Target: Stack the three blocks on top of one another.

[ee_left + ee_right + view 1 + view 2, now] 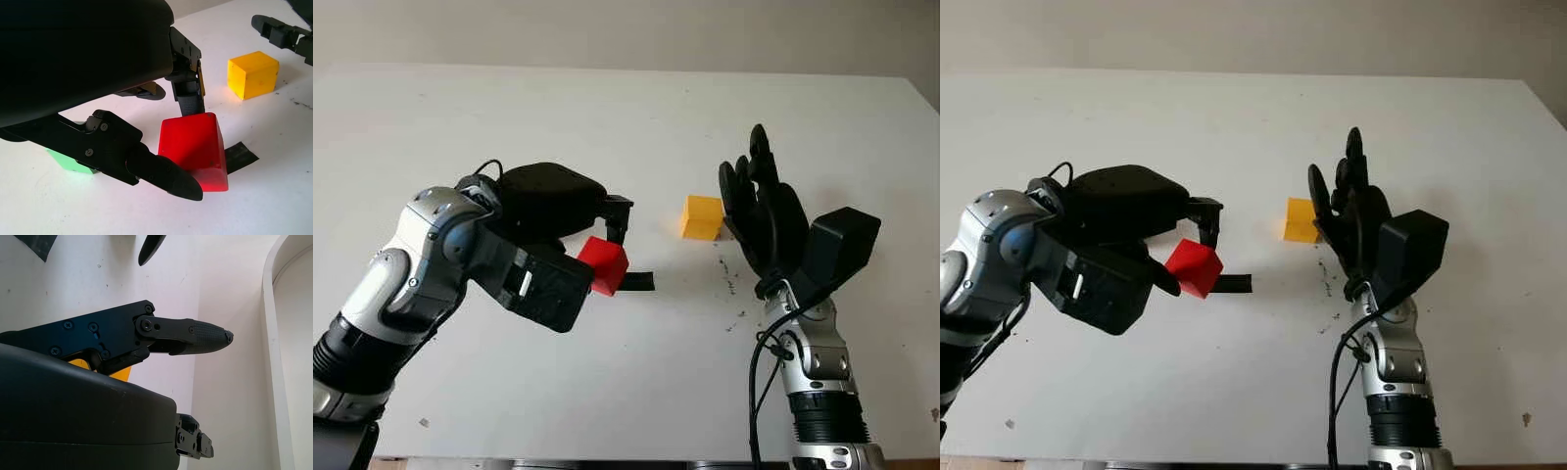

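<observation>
My left hand is shut on the red block, which sits tilted between its fingers just over the table. The green block lies on the table beneath that hand's shell. The yellow block stands on the table to the right of the red one. Just right of the yellow block, my right hand is open and upright, holding nothing; a sliver of yellow shows behind its finger.
A short strip of black tape lies on the white table under the red block. Small dark specks mark the surface near the right hand. The table's far edge meets a pale wall.
</observation>
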`<act>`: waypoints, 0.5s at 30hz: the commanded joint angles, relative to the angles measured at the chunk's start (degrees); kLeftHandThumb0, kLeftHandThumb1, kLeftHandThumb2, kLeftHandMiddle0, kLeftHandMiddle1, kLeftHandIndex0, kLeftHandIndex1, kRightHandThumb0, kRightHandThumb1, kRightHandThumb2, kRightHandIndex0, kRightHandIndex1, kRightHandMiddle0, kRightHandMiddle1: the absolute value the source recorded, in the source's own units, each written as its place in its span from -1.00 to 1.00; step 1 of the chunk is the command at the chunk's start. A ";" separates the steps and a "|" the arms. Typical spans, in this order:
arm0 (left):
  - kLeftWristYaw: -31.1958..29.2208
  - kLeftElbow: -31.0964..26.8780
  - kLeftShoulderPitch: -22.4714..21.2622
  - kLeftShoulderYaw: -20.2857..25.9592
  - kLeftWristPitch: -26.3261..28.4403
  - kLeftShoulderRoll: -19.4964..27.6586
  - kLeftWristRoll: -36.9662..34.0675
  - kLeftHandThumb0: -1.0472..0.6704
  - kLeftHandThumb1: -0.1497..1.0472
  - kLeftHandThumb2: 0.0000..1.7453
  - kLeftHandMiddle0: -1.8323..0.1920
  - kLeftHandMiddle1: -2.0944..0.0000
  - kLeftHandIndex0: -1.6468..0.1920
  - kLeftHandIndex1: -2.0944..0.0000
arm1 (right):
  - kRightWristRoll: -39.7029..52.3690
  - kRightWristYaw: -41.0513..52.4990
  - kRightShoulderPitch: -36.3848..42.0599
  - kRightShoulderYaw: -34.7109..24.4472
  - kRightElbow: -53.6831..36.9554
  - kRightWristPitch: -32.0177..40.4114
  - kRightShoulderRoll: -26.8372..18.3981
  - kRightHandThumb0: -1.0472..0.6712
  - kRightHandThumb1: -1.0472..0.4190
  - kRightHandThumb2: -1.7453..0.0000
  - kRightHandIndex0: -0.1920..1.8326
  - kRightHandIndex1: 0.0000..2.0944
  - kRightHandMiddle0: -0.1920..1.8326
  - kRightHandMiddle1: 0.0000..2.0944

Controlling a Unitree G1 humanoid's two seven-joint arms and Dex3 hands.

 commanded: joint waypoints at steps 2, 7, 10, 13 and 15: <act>1.08 -0.76 0.60 -0.33 0.92 -1.07 0.78 -0.23 1.00 -0.86 0.43 0.94 0.45 -0.36 | 0.24 0.14 -0.02 0.09 -0.08 -0.88 0.08 -0.51 -1.00 0.48 -1.00 -1.00 -1.00 -1.00; 3.65 -0.05 0.40 -1.30 3.19 -3.74 4.15 -0.24 1.00 -0.90 0.42 0.94 0.48 -0.28 | -0.06 -0.18 0.20 0.24 0.12 -1.30 0.26 -0.50 -1.00 0.47 -1.00 -1.00 -1.00 -1.00; 3.83 -0.15 0.30 -1.54 4.82 -5.01 5.02 -0.23 1.00 -0.91 0.41 0.94 0.44 -0.23 | -0.23 -0.42 0.29 0.29 0.20 -1.51 0.33 -0.51 -1.00 0.48 -1.00 -1.00 -1.00 -1.00; 4.29 0.48 0.18 -2.06 4.75 -5.76 5.36 -0.20 0.99 -0.92 0.38 0.93 0.39 -0.24 | -0.26 -0.61 0.39 0.30 0.12 -1.55 0.43 -0.51 -1.00 0.48 -1.00 -1.00 -1.00 -1.00; 4.56 0.98 0.19 -2.40 4.33 -5.94 5.48 -0.19 0.99 -0.93 0.35 0.91 0.36 -0.26 | -0.08 -0.41 0.46 0.26 0.14 -1.70 0.46 -0.50 -1.00 0.48 -1.00 -1.00 -1.00 -1.00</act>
